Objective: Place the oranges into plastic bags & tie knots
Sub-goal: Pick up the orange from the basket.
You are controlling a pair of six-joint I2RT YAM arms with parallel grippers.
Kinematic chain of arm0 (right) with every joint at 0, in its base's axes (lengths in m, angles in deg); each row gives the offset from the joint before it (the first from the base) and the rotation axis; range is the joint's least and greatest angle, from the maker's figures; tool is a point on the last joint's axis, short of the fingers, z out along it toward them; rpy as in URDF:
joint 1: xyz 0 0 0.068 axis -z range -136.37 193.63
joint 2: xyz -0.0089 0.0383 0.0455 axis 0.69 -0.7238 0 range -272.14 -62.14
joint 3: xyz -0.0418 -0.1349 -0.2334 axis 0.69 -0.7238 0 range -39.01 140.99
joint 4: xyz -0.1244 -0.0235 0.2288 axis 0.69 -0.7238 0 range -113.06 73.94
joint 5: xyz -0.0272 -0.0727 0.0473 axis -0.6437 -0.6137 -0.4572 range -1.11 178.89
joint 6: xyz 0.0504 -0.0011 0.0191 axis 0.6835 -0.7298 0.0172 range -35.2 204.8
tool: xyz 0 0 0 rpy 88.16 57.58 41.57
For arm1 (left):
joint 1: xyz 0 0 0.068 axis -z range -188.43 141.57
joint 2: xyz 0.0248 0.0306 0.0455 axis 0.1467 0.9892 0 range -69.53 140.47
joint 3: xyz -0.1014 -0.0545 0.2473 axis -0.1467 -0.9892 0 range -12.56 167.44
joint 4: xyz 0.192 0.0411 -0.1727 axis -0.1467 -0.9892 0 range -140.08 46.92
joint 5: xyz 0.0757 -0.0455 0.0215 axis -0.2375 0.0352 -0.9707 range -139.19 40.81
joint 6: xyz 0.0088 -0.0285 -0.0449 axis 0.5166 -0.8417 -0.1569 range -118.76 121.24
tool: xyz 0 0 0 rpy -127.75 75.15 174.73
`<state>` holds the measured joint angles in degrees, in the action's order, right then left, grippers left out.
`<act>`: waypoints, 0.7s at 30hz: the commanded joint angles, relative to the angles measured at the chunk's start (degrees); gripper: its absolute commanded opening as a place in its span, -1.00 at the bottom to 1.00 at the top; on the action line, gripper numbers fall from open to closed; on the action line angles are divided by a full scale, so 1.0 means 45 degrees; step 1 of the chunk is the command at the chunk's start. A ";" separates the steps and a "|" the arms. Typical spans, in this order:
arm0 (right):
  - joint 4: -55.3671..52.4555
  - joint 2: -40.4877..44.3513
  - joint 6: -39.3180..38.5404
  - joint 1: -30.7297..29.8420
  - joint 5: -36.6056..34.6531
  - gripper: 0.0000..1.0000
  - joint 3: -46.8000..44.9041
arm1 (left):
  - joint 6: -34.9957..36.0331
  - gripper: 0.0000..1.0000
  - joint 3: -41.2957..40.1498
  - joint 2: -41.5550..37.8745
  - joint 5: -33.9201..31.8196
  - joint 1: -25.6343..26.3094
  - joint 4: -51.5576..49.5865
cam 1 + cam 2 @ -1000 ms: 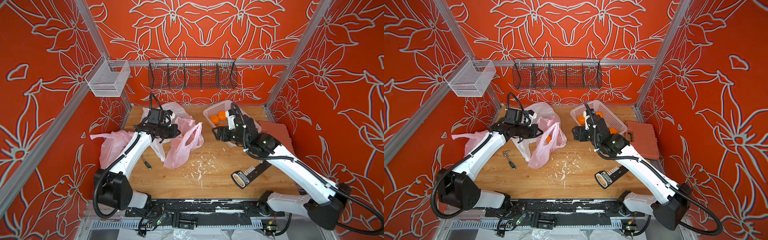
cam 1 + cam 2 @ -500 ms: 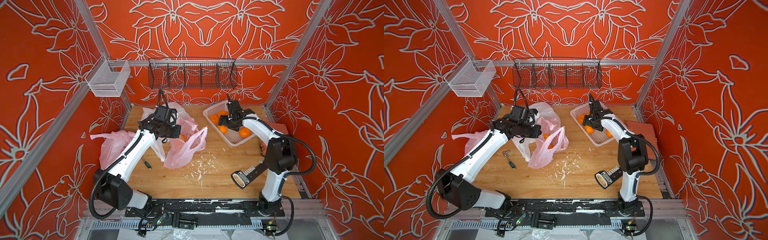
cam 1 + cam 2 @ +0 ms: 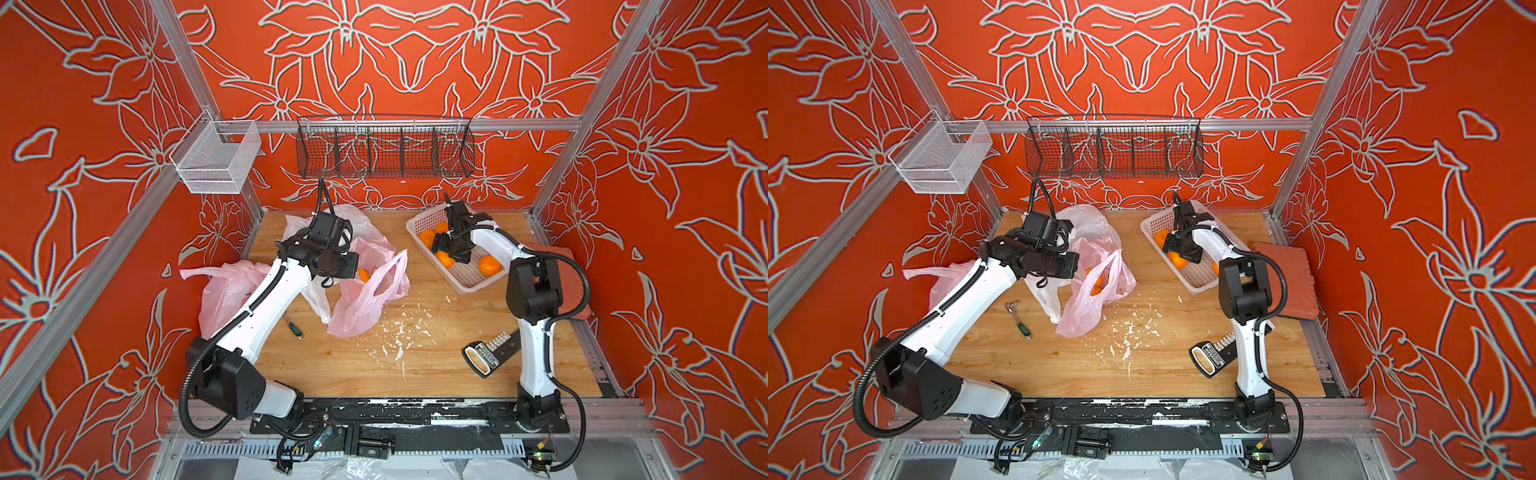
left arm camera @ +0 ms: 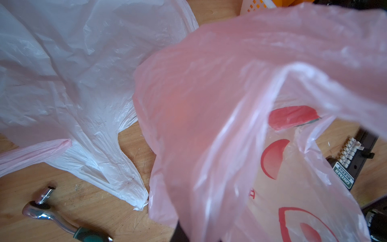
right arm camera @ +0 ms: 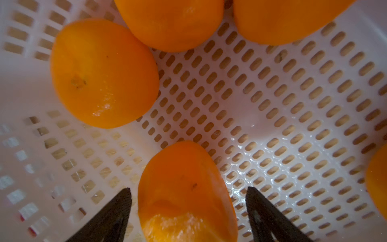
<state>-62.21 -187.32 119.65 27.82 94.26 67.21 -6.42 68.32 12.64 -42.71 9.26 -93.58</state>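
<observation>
Several oranges lie in the pale perforated basket (image 3: 469, 278) at the back right. My right gripper (image 5: 188, 189) is down inside it, open, with one orange (image 5: 182, 167) between its fingers and a gap on each side. Other oranges (image 5: 102, 73) sit further in. My left gripper (image 3: 353, 266) is shut on the rim of a pink printed plastic bag (image 3: 365, 299), holding its mouth up; an orange (image 3: 363, 275) shows inside. In the left wrist view that pink bag (image 4: 230, 104) drapes over the jaws. A white bag (image 3: 357, 216) lies behind, another pink bag (image 3: 224, 291) at the left. No knots show.
A green-handled ratchet tool (image 3: 293, 328) lies by the left arm. A black bit holder (image 3: 486, 353) rests near the right arm's base, a red-brown case (image 3: 573, 282) at the right edge. White scraps (image 3: 399, 336) litter the wood. Wire baskets (image 3: 384, 147) hang on the back rail.
My right arm has moved from the basket's front edge into the basket and come down around an orange. The left gripper keeps its hold on the pink bag, shifted slightly.
</observation>
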 commanded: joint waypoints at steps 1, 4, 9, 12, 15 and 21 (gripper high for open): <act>-0.0929 -0.0142 0.0128 0.0040 -0.0204 0.66 0.0251 | 0.0101 -1.00 -0.0005 -0.0070 -0.0053 0.0053 -0.0127; -0.0958 0.0062 0.0033 0.0096 -0.0485 0.55 -0.0043 | 0.0101 -1.00 -0.0041 -0.0064 -0.0053 0.0053 -0.0125; -0.0675 0.0677 -0.0001 0.0153 -0.0631 0.28 -0.0673 | 0.0062 -1.00 -0.0137 -0.0122 -0.0034 0.0053 0.0003; -0.0444 0.1291 -0.0036 0.0166 -0.0728 0.18 -0.1071 | -0.0025 -1.00 -0.0215 -0.0194 0.0091 0.0018 0.0174; 0.0314 0.2367 -0.0217 0.0146 -0.0717 0.15 -0.1927 | -0.0252 -1.00 -0.0332 -0.0252 0.1143 -0.0384 0.0496; 0.1398 0.5936 -0.0747 -0.0381 -0.0834 0.05 -0.3882 | -0.0329 -1.00 -0.0162 -0.0107 0.1785 -0.0976 0.0521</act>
<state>-59.15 -168.46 117.77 27.80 91.48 51.54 -7.62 67.14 12.60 -36.94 5.48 -91.56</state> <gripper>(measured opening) 0.554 0.047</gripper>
